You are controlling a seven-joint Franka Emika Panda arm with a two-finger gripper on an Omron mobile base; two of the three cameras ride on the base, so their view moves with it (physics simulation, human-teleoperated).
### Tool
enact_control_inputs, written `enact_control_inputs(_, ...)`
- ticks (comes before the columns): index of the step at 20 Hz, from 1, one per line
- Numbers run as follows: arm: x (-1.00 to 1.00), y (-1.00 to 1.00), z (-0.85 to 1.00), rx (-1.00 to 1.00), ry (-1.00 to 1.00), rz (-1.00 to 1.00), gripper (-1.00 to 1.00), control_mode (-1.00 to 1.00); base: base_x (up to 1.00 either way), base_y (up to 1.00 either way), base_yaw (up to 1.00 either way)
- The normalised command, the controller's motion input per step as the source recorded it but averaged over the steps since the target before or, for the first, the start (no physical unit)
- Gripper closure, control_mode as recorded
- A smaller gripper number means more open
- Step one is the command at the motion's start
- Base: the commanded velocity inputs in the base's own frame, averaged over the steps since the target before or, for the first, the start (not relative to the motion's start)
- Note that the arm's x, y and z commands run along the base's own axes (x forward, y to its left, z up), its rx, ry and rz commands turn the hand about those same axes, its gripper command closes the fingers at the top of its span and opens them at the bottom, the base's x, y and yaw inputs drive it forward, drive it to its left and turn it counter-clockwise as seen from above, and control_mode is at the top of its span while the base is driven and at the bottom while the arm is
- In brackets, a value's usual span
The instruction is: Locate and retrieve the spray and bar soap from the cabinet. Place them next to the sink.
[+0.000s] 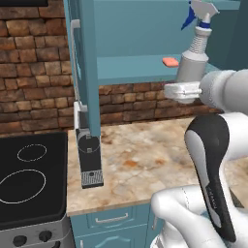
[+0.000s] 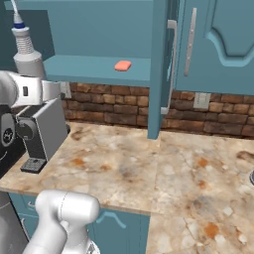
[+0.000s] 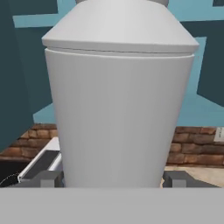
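- I have the gripper (image 3: 112, 180) clamped on the spray (image 1: 193, 55): in the hand view one dark fingertip (image 3: 47, 179) sits against each side of the pale bottle body, with the bottle between them.
- From the left base view, the spray stands upright at the end of my arm, its ribbed white neck and blue trigger nozzle above the hand. It is up at shelf height, in front of the open cabinet (image 1: 145, 63).
- The right base view shows the same bottle (image 2: 27, 57) at the far left, just off the shelf's left end, above the white wrist.
- The bar soap (image 1: 170, 61) lies flat on the cabinet shelf, near the spray's shoulder in the left base view. In the right base view the soap (image 2: 122, 65) sits toward the middle of the shelf, well apart from the bottle.
- The cabinet door (image 1: 83, 63) is swung open, edge-on to me, its pale bar handle (image 1: 74, 58) facing left.
- A grey coffee machine (image 1: 90, 162) stands on the marble counter (image 1: 145, 164) below the cabinet, in front of the brick wall.
- A black stove top (image 1: 30, 174) adjoins the counter on the left.
- In the right base view a closed teal cabinet door (image 2: 218, 39) hangs to the right of the open one.
- I cannot make out the sink; a small dark shape (image 2: 252, 177) at the right edge of the right base view is too cut off to identify.
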Motion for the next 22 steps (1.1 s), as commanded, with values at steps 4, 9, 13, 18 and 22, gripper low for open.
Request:
enact_control_inputs(4, -1.0, -0.04, -0.06, 0.0, -0.1, 0.0, 1.0, -1.0, 0.0, 0.0, 0.0)
enact_control_inputs(9, -0.8, -0.06, -0.07, -0.05, -0.02, 0.0, 1.0, -1.0, 0.0, 0.0, 0.0)
enact_control_inputs(13, -0.88, -0.1, -0.21, -0.06, 0.0, -0.02, 1.0, -1.0, 0.0, 0.0, 0.0)
enact_control_inputs(18, -0.75, -0.09, -0.31, -0.07, 0.01, -0.02, 1.0, -1.0, 0.0, 0.0, 0.0)
enact_control_inputs(22, -0.55, -0.03, -0.36, -0.04, 0.01, -0.01, 1.0, -1.0, 0.0, 0.0, 0.0)
